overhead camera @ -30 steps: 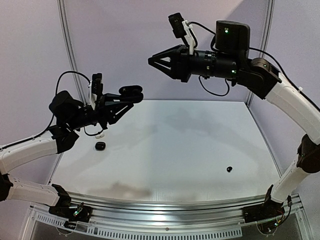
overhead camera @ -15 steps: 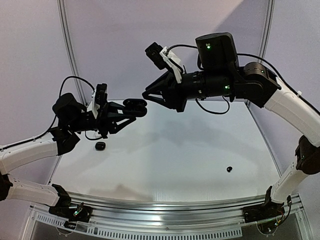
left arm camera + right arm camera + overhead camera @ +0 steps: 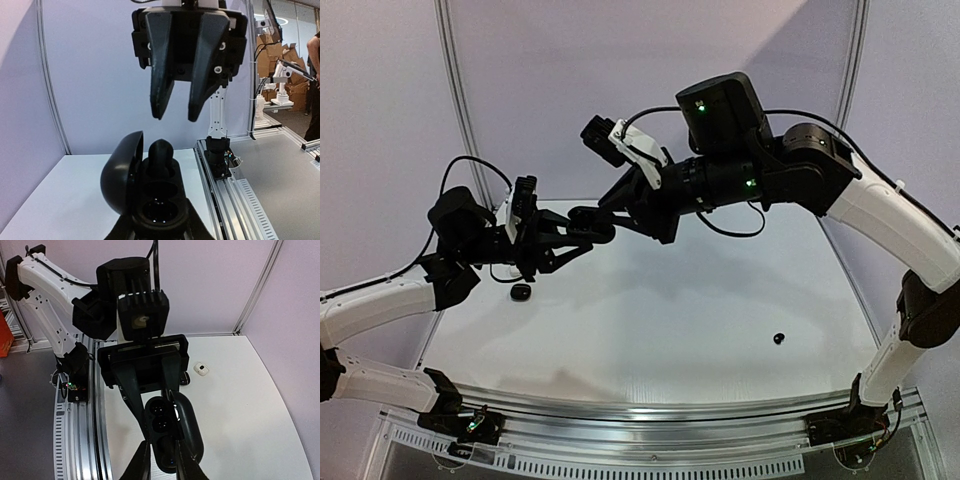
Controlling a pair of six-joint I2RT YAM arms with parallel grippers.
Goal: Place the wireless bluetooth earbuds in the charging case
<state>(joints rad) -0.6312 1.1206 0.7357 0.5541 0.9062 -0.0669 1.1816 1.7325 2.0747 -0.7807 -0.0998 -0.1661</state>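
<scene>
- L gripper: clamped on charging case, raised off table, lid swung open to one side, sockets exposed.
- R gripper: just above case, jaws narrow but apart, nothing seen between them.
- Earbuds: one black bud lying loose on table, well apart from both arms. Dark rounded lump standing proud at case's far socket, prob. a bud not fully seated; can't confirm.
- Handling, as a guess: tiny, v. light, hard smooth shell, so slippery and apt to squirt out of pads. Stiff enough for a light squeeze.
- Best hold: across the bulb w/ stem pointing down, gentle pinch, then straight into the socket.
</scene>
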